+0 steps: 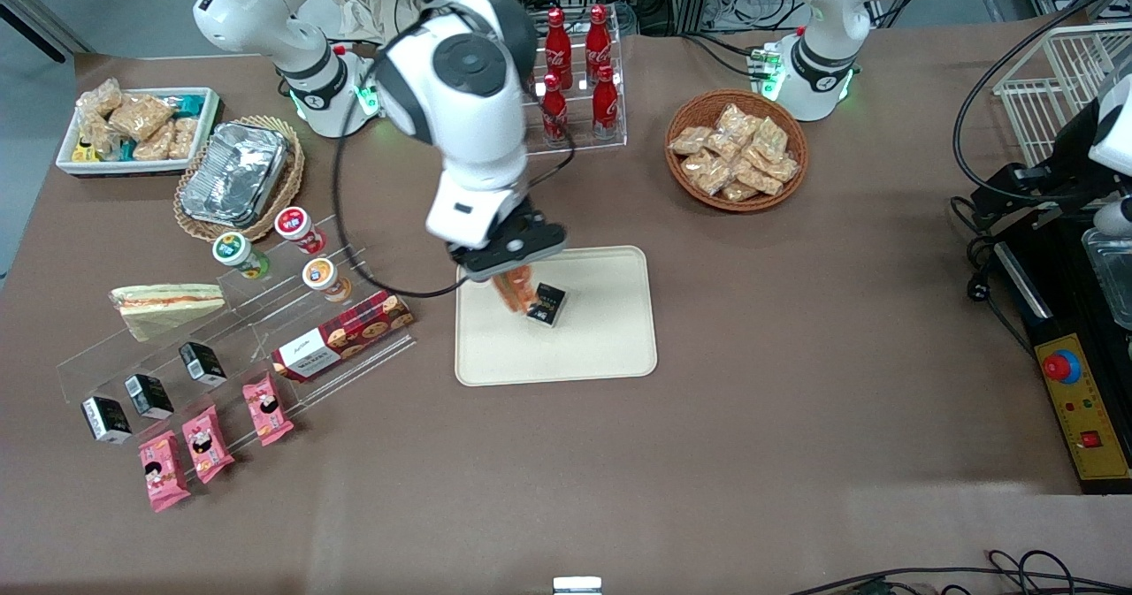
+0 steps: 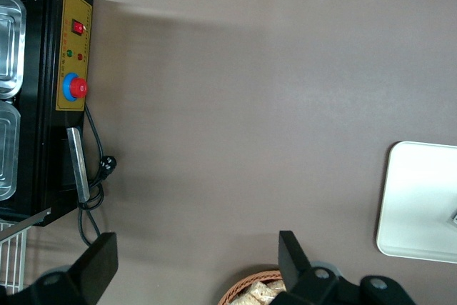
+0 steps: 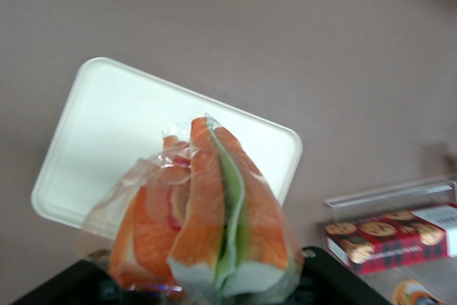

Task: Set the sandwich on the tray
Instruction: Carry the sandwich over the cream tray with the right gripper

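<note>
The sandwich (image 1: 515,293), a clear-wrapped wedge with orange-brown bread outside and a thin green layer, hangs from my right gripper (image 1: 511,277) well above the cream-beige tray (image 1: 601,339). The gripper is slightly open around it, over the tray's part nearest the working arm's end. In the right wrist view the sandwich (image 3: 214,226) fills the space between the jaws and hides them, with the tray (image 3: 107,141) under it. A small black box (image 1: 546,304) shows at the sandwich's lower end; I cannot tell whether it rests on the tray. The tray's edge shows in the left wrist view (image 2: 421,205).
A second wrapped wedge (image 1: 166,305) lies by a clear stepped rack holding cups, black boxes, pink packets and a red cookie box (image 1: 343,346). A foil tray in a wicker basket (image 1: 237,173), a white snack bin (image 1: 137,131), cola bottles (image 1: 579,73) and a snack basket (image 1: 736,151) stand farther from the camera.
</note>
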{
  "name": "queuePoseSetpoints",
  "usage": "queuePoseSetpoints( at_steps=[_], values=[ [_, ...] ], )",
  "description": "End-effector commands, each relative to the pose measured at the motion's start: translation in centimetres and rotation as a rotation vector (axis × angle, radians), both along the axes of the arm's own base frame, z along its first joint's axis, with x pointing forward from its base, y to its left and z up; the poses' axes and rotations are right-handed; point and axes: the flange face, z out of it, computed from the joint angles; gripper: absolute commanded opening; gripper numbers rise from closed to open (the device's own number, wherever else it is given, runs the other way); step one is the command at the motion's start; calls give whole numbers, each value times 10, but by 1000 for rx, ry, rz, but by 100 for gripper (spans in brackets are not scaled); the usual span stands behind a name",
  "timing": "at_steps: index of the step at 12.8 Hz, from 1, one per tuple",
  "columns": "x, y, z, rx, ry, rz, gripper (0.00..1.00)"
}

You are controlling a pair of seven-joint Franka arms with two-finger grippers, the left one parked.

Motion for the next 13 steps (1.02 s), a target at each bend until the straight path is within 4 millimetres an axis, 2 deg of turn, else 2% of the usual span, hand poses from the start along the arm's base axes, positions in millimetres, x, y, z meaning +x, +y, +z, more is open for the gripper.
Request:
queuePoseSetpoints(
  at_steps=[1,3,6,9,10,12,13],
  values=[
    [-18,47,-19,-5,-71,158,0],
    [-29,77,-46,1,-122,269,0],
    [-21,92,-86,-32,-174,479,0],
    [0,85,-119,-88,-197,703,0],
    [14,74,-130,-104,-193,761,0],
    [30,60,-147,-90,-156,901,0],
    [43,46,-157,-78,-134,968,0]
  ],
)
